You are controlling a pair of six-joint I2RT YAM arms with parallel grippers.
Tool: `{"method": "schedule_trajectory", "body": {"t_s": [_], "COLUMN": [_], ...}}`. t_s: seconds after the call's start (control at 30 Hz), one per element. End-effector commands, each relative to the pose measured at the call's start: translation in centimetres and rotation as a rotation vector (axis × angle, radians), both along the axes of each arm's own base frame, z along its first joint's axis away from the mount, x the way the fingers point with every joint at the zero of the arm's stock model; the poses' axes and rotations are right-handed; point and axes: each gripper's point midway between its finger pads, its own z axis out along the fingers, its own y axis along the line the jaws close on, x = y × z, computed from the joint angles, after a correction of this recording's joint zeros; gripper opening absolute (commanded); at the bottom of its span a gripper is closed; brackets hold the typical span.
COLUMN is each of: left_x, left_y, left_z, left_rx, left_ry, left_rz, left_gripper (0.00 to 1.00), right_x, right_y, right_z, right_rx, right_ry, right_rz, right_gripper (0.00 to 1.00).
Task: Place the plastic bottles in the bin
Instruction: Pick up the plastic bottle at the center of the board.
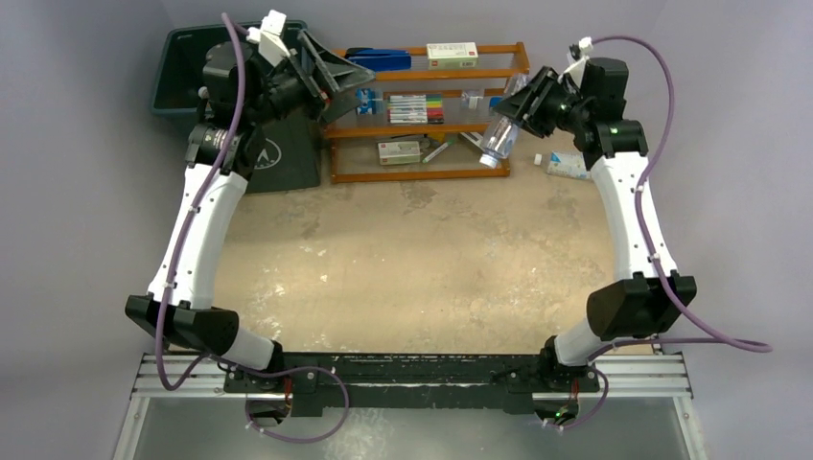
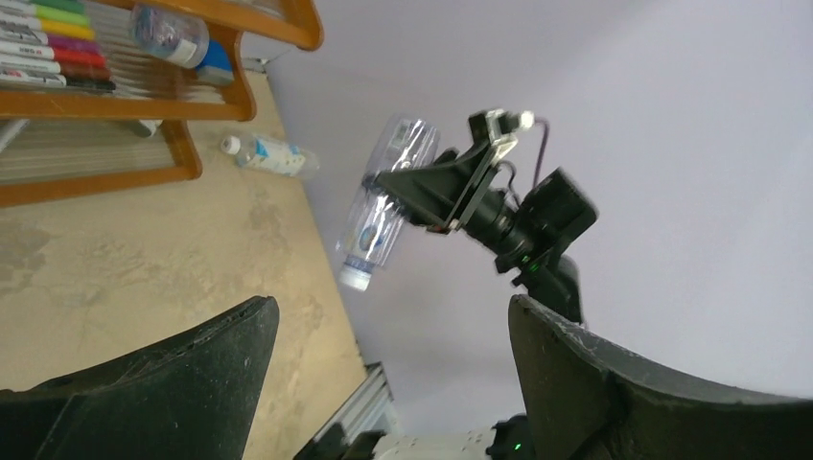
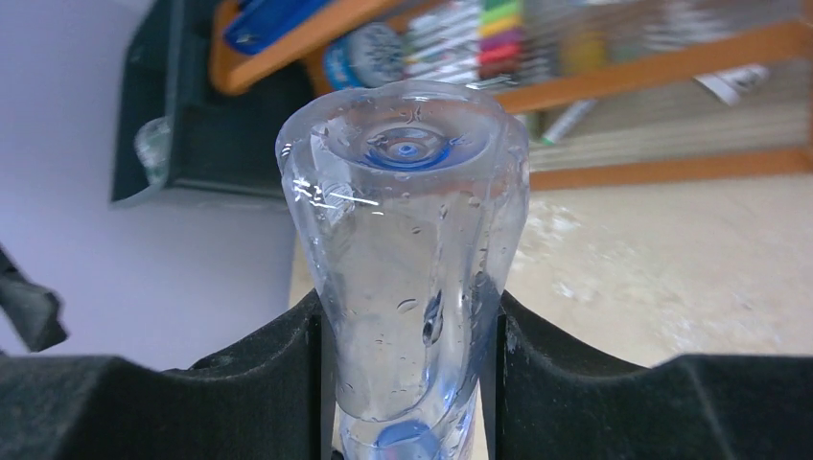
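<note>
My right gripper [image 1: 513,120] is shut on a clear plastic bottle [image 1: 497,137] with a blue label and holds it in the air, cap down, in front of the wooden rack. The right wrist view shows the bottle's middle squeezed between my fingers [image 3: 249,383]. The left wrist view shows this bottle [image 2: 383,206] too. My left gripper [image 1: 357,81] is open and empty, raised beside the dark green bin [image 1: 182,57] at the far left. Another bottle [image 1: 570,166] lies on the table right of the rack. Two more bottles [image 1: 365,100] lie on the rack's shelves.
The orange-brown wooden rack [image 1: 431,174] with markers and small boxes stands at the back centre, right of the bin. A clear object [image 3: 153,144], seemingly a bottle, shows inside the bin. Purple cables hang from both arms.
</note>
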Motion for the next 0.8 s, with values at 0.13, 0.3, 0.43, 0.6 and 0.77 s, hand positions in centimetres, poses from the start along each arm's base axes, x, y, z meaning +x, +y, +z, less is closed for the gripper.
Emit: {"method": "schedule_trajectory", "body": {"t_s": [0.13, 0.3, 0.43, 0.6, 0.77], "left_x": [-3.0, -4.0, -4.4, -4.6, -4.8], "left_y": [-0.3, -1.3, -1.9, -2.8, -3.3], "left_z": [-3.0, -4.8, -5.7, -6.3, -5.9], "left_rx": [0.385, 0.505, 0.565, 0.596, 0.576], "left_ry": [-0.080, -0.093, -0.098, -0.106, -0.127], "left_rz": [0.038, 0.034, 0.038, 0.029, 0.028], "left_gripper": [0.89, 0.89, 0.89, 0.89, 0.90], "right_x": [-0.3, -0.7, -1.1, -2.1, -3.3], "right_y": [6.2, 9.3, 11.3, 14.4, 17.4], "right_z": [6.3, 8.2, 9.1, 9.5, 9.8], "right_rx": [0.074, 0.117, 0.149, 0.192, 0.254], "right_ry": [-0.148, -0.174, -0.179, -0.165, -0.152], "right_rz": [0.268, 0.366, 0.414, 0.478, 0.537], "right_gripper": [0.22, 0.22, 0.23, 0.22, 0.22]}}
